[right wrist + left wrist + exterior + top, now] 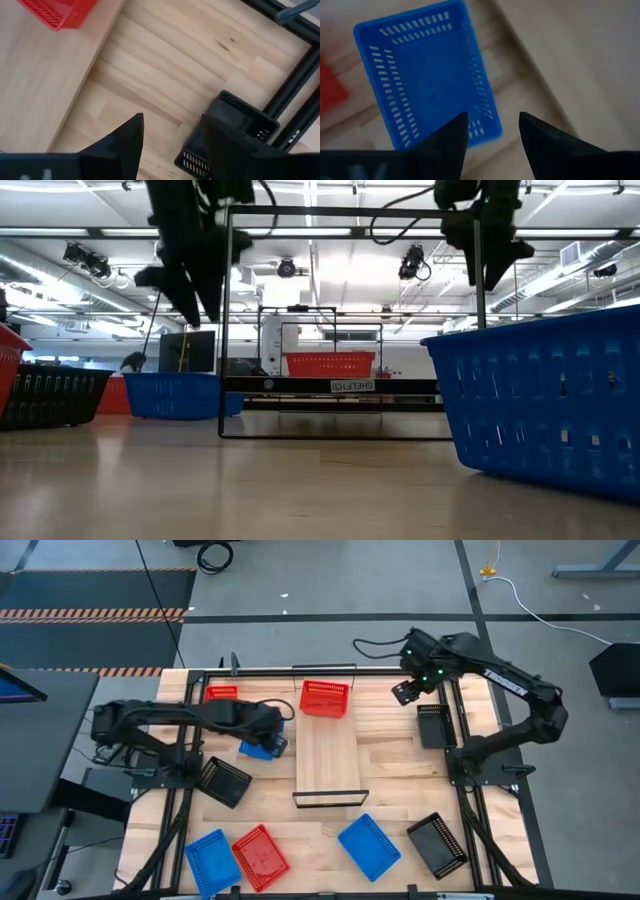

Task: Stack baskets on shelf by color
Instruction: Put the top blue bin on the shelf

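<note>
Planked wooden tabletop [400,765], framed by dark rails, workshop floor beyond.

Item: shelf [328,755], light board running lengthwise down the table's middle between the two arms. One red basket [324,698] sits on its far end; the rest of the board is bare.

Item: baskets on the tabletop. Left side: blue basket [262,747] just beside the shelf's left edge, a black basket [224,781] nearer the camera's side, a second red basket [221,693] at the far left corner. Near edge: a blue [212,859], a red [261,856], a blue [369,845] and a black [437,844]. Right side: a black basket [434,725] by the right rail.

Item: left gripper [492,125], raised over the blue basket [427,75] beside the shelf, fingers parted, nothing between them. In the wrist view the basket lies ahead of the fingertips with its long axis running away from them, one short end nearest.

Item: right gripper [172,127], raised at the far right, fingers likewise spread and empty, the black basket [227,132] just beyond them, the shelf's red one well apart.

Assessment: the left arm is plainly the nearer to the blue basket; a pick would likely take the short rim closest to it, then carry rightward onto the shelf.
</note>
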Tool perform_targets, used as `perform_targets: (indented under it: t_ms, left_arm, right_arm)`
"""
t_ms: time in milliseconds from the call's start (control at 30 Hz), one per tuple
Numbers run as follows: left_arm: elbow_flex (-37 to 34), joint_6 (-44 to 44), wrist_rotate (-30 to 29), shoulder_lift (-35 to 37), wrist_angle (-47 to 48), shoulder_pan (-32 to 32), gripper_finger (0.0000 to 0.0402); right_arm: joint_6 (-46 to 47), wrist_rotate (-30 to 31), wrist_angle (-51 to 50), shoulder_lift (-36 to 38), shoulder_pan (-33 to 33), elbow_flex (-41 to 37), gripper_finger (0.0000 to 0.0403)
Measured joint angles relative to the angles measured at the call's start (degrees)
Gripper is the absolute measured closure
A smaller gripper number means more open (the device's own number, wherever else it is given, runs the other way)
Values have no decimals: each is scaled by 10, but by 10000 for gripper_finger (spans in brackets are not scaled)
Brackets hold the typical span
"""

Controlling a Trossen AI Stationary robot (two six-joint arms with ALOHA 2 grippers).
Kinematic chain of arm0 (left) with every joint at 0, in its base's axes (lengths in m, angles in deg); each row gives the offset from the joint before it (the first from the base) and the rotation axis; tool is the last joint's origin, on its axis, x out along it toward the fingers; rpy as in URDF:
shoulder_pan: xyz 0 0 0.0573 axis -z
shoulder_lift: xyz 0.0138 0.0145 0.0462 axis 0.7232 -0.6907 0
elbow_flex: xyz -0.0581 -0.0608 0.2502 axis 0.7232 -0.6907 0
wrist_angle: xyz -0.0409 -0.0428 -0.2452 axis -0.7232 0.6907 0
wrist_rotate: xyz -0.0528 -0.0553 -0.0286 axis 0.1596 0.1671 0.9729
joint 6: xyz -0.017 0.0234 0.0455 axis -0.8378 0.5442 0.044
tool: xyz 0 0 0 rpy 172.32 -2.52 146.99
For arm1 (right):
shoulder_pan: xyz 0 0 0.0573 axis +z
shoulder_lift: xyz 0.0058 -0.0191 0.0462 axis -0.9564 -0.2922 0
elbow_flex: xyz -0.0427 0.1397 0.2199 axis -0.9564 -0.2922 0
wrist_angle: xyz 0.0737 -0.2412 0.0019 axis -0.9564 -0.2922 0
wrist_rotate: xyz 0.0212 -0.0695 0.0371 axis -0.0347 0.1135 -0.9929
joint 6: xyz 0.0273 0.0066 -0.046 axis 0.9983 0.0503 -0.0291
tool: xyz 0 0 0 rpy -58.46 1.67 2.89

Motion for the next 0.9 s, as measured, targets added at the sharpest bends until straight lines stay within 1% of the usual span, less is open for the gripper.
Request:
perform_targets:
  t_ms: [300, 433, 600, 767, 900]
  left_arm:
    - [0, 19, -6, -115, -19, -39, 180]
    - [0, 19, 9, -147, -39, -43, 167]
    - [0, 19, 26, -157, -93, -41, 157]
    - [0, 23, 26, -157, -88, -44, 154]
    - [0, 52, 15, -157, -77, -45, 154]
  right_arm:
    - [-53, 1, -15, 26, -28, 0, 203]
    - [-78, 1, -34, 26, -40, 0, 203]
    - [-93, 1, -46, 26, -54, 0, 203]
    - [-97, 1, -48, 26, -61, 0, 203]
    - [-94, -1, -47, 26, -62, 0, 203]
